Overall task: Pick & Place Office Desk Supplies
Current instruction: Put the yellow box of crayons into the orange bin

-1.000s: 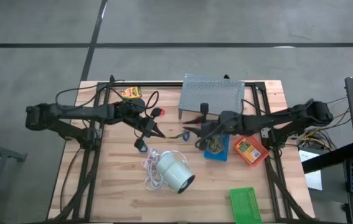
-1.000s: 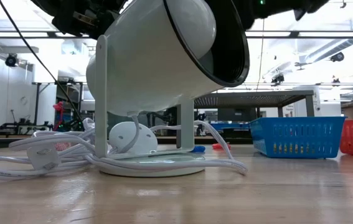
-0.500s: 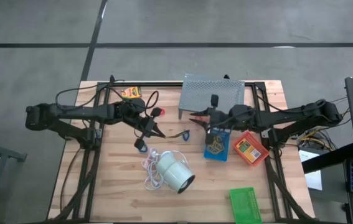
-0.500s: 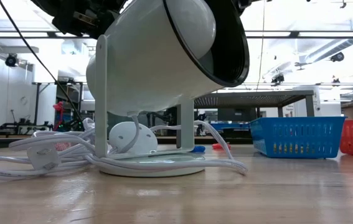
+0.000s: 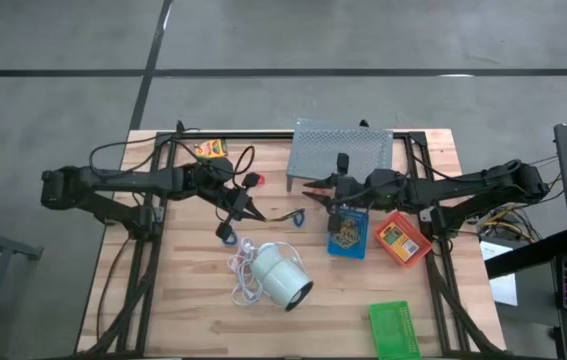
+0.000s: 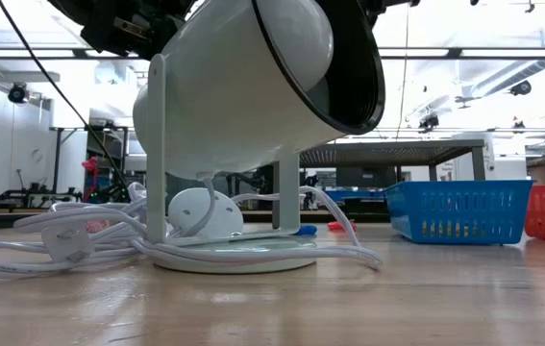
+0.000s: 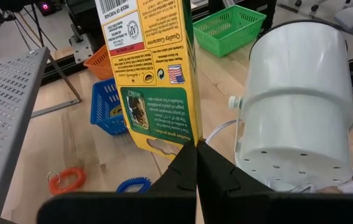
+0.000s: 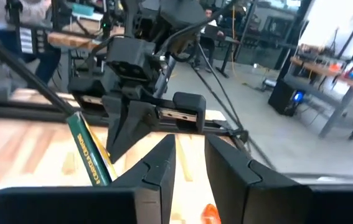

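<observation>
My left gripper (image 5: 251,211) (image 7: 196,155) hovers over the table's middle, shut on a yellow-green printed box (image 7: 151,62), which the high view shows edge-on (image 5: 275,216). My right gripper (image 5: 313,187) (image 8: 188,162) hangs just in front of the grey stand, open by a narrow gap and holding nothing; it faces the left gripper (image 8: 132,118) and the box (image 8: 88,155). A second yellow box (image 5: 209,149) lies at the far left. A blue loop (image 5: 225,233) (image 7: 132,185) and a red loop (image 7: 64,180) lie on the wood. The blue tray (image 5: 348,235), red tray (image 5: 401,240) and green tray (image 5: 393,328) stand on the right. My left gripper pinches the box between its two fingers at the hang-tab end (image 7: 164,144). The fingers come slanting down from the table's left and lie along the box. The box sticks out beyond the fingertips toward the right, on edge and clear of the table.
The white lamp (image 5: 281,277) (image 6: 253,115) with its coiled cord sits near of the left gripper and fills the low view. The grey perforated stand (image 5: 343,152) stands at the far edge behind the right gripper. The blue tray (image 7: 108,109) holds small items.
My right gripper has moved from beside the blue tray toward the far edge, to just in front of the grey stand, and then stayed there. My left gripper and the box have kept still.
</observation>
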Robot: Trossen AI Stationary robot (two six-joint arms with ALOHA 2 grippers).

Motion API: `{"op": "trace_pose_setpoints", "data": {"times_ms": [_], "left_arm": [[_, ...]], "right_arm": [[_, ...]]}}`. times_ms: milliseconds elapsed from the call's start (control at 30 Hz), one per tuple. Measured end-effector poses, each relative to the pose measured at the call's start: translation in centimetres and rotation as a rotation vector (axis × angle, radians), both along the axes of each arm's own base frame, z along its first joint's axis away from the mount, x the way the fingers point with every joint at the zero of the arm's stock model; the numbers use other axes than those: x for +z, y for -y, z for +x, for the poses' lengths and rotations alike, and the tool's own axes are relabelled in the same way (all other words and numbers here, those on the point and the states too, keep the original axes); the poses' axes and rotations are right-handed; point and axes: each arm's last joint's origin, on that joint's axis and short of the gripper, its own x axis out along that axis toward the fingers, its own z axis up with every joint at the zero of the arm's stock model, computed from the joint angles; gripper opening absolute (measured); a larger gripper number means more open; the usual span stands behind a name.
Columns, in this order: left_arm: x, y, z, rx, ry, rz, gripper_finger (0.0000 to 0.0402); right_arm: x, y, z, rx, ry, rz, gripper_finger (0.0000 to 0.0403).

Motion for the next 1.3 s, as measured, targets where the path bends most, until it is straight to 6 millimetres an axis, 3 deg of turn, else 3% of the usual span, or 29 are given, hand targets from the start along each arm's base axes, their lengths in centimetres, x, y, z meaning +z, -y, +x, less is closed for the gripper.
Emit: {"op": "trace_pose_setpoints", "data": {"times_ms": [367, 533, 800, 1067, 1300], "left_arm": [[0.0, 0.0, 0.0, 0.000, 0.001, 0.000, 0.0001], [0.0, 0.0, 0.0, 0.000, 0.001, 0.001, 0.0001], [0.0, 0.0, 0.0, -0.001, 0.001, 0.002, 0.0001], [0.0, 0.0, 0.0, -0.002, 0.001, 0.002, 0.0001], [0.0, 0.0, 0.0, -0.007, 0.006, 0.012, 0.0001]], "right_arm": [[0.0, -0.2, 0.0, 0.012, -0.009, -0.060, 0.0156], [-0.2, -0.3, 0.0, 0.019, -0.013, 0.058, 0.0182], [-0.8, -1.1, -0.1, 0.281, -0.078, 0.040, 0.0176], [-0.9, -1.0, 0.0, 0.270, -0.087, -0.036, 0.0175], [-2.9, -1.1, 1.5, 0.273, -0.158, -0.064, 0.0176]]}}
